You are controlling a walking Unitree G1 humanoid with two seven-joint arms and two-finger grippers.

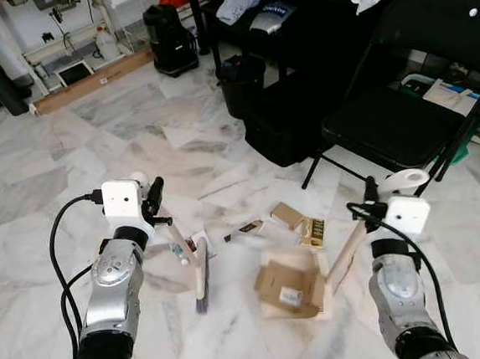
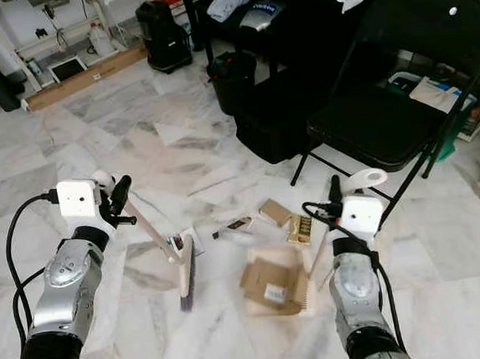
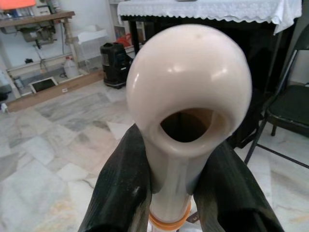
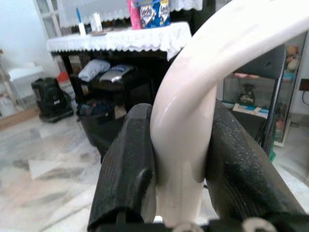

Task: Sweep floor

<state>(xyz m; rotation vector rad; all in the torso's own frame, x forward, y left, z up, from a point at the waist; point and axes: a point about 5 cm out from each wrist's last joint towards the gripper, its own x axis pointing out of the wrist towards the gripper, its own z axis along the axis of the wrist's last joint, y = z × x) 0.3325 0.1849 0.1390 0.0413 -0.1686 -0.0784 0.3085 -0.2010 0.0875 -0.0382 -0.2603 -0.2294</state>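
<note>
My left gripper [image 1: 151,202] is shut on the cream handle [image 3: 188,121] of a long-handled broom [image 1: 199,271], whose bristles rest on the marble floor. My right gripper [image 1: 374,195] is shut on the white handle [image 4: 186,140] of a cream dustpan [image 1: 293,288], which lies flat on the floor to the right of the broom. A piece of brown cardboard [image 1: 283,285] sits in the pan. Just beyond it lie more scraps: a brown box [image 1: 286,216], a yellow-brown packet [image 1: 313,233], a dark wrapper [image 1: 248,227] and a small tube [image 1: 179,253] by the broom.
A black folding chair [image 1: 402,106] stands close at the right, its legs just beyond the dustpan. Black bins [image 1: 240,83] and a dark cabinet [image 1: 296,48] stand ahead. A black vacuum [image 1: 169,39] and a wooden plank [image 1: 88,82] are far left. Open marble floor [image 1: 47,179] lies left.
</note>
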